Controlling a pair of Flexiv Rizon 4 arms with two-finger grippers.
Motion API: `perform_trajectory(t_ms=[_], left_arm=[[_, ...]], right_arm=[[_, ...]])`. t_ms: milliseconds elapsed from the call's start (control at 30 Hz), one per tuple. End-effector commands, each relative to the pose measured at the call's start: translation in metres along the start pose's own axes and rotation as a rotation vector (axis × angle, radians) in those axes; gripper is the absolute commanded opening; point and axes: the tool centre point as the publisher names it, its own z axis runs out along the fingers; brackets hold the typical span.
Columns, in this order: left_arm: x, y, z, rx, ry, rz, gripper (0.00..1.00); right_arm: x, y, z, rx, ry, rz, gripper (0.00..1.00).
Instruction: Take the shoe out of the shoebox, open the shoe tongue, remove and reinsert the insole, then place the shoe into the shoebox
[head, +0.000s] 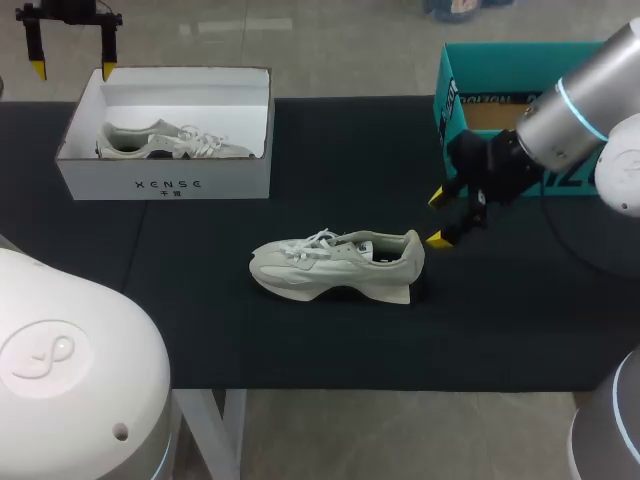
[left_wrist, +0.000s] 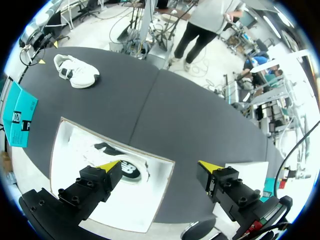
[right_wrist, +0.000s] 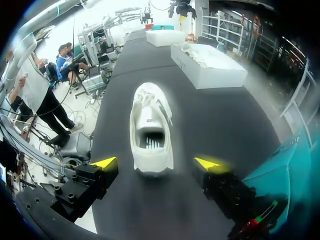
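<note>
The silver-grey right arm (head: 585, 100) wears a glowing cyan ring (head: 577, 103). The black right gripper (head: 439, 218) and black left gripper (head: 73, 70) have yellow-tipped, screw-studded fingers. The rounded white housing (head: 60, 350) bears an embossed swirl.

Right gripper (head: 438, 218), fingers spread, hovering; shoe (head: 335, 265) lying just ahead, heel nearest fingertips. Left gripper (head: 72, 68), fingers spread, hanging over white shoebox (head: 235, 185) rim; second shoe (head: 170, 142) lying inside, beneath gripper.

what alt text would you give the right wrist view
A pale shoe lies on the black table just ahead of the open right tool, heel toward it, untouched. Farther off stands a white shoebox holding another shoe.
</note>
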Motion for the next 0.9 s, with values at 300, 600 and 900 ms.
perform_trajectory(t_ms=[300,600,900], left_arm=[[0.001,0.0,0.0,-0.003,0.0,0.0,1.0],[0.001,0.0,0.0,-0.003,0.0,0.0,1.0],[0.001,0.0,0.0,-0.003,0.0,0.0,1.0]], right_arm=[[0.005,-0.041,0.03,-0.216,-0.207,0.004,1.0],[0.005,-0.049,0.055,-0.222,-0.125,-0.039,1.0],[-0.007,-0.051,0.083,-0.269,-0.107,-0.028,1.0]])
